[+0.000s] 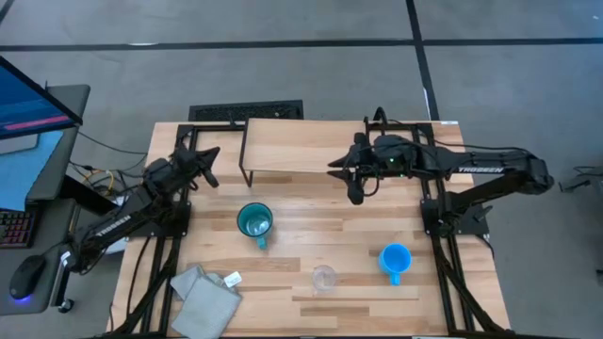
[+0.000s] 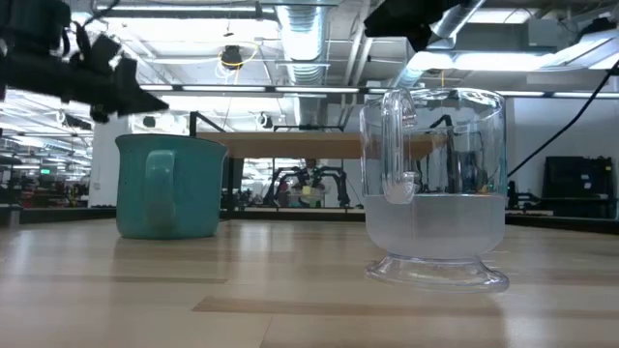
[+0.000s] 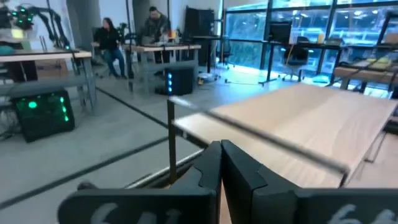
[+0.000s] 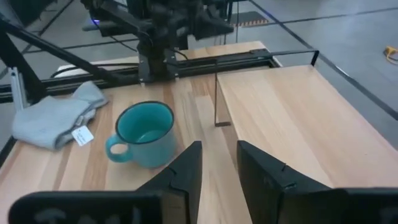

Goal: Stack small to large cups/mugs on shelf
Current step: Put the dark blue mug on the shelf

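Note:
The teal mug (image 1: pixel 254 222) stands upright on the table, its handle toward the near edge; it also shows in the right wrist view (image 4: pixel 144 134) and the low view (image 2: pixel 169 187). The blue mug (image 1: pixel 395 259) stands at the near right. The clear cup (image 1: pixel 324 279) stands upright near the front edge and looms large in the low view (image 2: pixel 435 188). The wooden shelf (image 1: pixel 292 146) stands on thin black legs at the table's far middle. My left gripper (image 1: pixel 215 165) hovers, shut and empty, left of the shelf. My right gripper (image 1: pixel 332 168) hovers, open and empty, over the shelf's right part.
A grey folded cloth (image 1: pixel 205 297) with a white tag lies at the near left corner. Bare tabletop (image 1: pixel 320 226) lies between the mugs and the shelf. A black box lies beyond the far edge. People sit at desks in the room behind (image 3: pixel 109 40).

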